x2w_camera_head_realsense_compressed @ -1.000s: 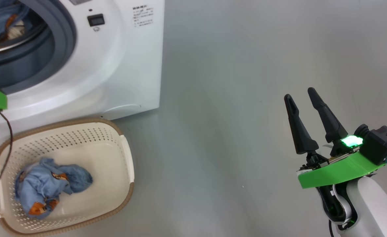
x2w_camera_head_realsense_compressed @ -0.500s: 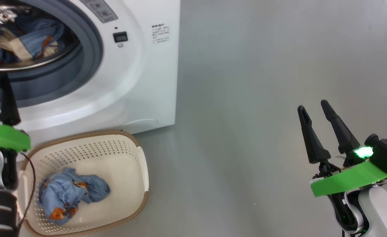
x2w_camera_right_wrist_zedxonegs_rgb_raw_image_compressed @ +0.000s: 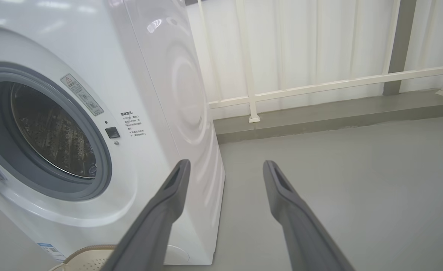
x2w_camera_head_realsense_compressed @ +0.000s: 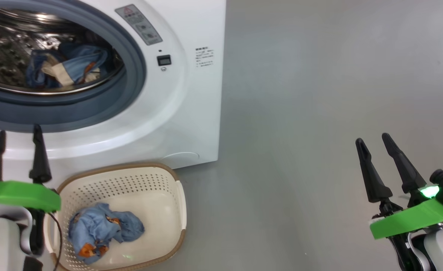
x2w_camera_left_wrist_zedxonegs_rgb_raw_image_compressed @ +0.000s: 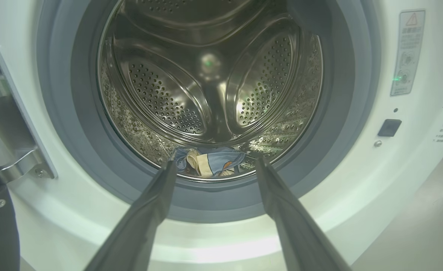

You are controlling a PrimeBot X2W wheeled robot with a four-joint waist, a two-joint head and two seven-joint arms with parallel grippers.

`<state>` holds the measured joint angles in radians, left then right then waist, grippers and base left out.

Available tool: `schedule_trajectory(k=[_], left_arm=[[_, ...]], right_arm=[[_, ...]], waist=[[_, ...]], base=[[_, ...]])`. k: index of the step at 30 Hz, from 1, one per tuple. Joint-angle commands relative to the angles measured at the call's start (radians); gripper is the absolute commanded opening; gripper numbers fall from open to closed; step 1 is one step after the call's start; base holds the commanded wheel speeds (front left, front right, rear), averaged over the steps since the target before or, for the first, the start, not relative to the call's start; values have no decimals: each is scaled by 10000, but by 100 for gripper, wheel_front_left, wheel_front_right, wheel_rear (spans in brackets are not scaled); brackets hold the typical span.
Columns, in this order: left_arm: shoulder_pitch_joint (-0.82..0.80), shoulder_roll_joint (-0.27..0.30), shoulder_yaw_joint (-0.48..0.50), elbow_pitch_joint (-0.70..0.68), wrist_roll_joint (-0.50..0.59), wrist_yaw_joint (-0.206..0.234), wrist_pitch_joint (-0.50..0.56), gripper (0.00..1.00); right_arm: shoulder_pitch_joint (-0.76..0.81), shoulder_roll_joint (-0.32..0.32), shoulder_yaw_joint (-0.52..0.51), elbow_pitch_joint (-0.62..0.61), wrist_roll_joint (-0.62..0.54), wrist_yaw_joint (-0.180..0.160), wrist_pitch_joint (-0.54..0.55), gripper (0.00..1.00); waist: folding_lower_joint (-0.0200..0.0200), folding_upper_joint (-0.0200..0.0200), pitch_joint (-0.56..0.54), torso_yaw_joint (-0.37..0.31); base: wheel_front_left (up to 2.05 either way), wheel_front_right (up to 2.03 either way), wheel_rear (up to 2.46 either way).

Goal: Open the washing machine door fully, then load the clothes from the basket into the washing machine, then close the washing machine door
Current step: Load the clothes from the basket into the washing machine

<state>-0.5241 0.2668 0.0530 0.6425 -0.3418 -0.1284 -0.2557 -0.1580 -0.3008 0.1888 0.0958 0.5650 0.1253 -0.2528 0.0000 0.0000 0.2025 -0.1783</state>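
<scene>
Now, one bundle [x2w_camera_head_realsense_compressed: 104,233] in the basket [x2w_camera_head_realsense_compressed: 131,167], another bundle [x2w_camera_head_realsense_compressed: 70,69] in the washer [x2w_camera_head_realsense_compressed: 191,113]. Left end effector [x2w_camera_head_realsense_compressed: 18,131], right end effector [x2w_camera_head_realsense_compressed: 372,138]: both agape.

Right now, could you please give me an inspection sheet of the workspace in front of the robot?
Surface: smooth grey floor.
Job's things: washing machine open, blue clothes in its drum; another blue bundle in the basket, on the floor before the machine.
Clutter: nothing seen.
Claws: left claw open, empty, facing the drum; right claw open, empty, over the floor.
Cables: thin dark cable by the left wrist, beside the basket.
Surroundings: white railing beyond the machine.
</scene>
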Motion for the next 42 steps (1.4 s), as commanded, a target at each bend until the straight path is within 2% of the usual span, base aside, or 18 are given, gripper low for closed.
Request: schedule_trajectory(k=[1,16,42], left_arm=[[187,311,251,-397,173,-19,-60,100],[1625,-109,174,-1470,484,-22,-61,100],[4009,-607,599,-3628,510,-23,-61,100]], right_arm=[[178,-253,57,-246,88,54,-90,100],[996,-405,-299,-329,106,54,-90,100],[1610,-442,-495,-401,104,54,-90,100]], waist=[[0,0,-207,208],[0,0,-793,760],[0,0,-1237,968]], base=[[0,0,0],[0,0,0],[0,0,0]])
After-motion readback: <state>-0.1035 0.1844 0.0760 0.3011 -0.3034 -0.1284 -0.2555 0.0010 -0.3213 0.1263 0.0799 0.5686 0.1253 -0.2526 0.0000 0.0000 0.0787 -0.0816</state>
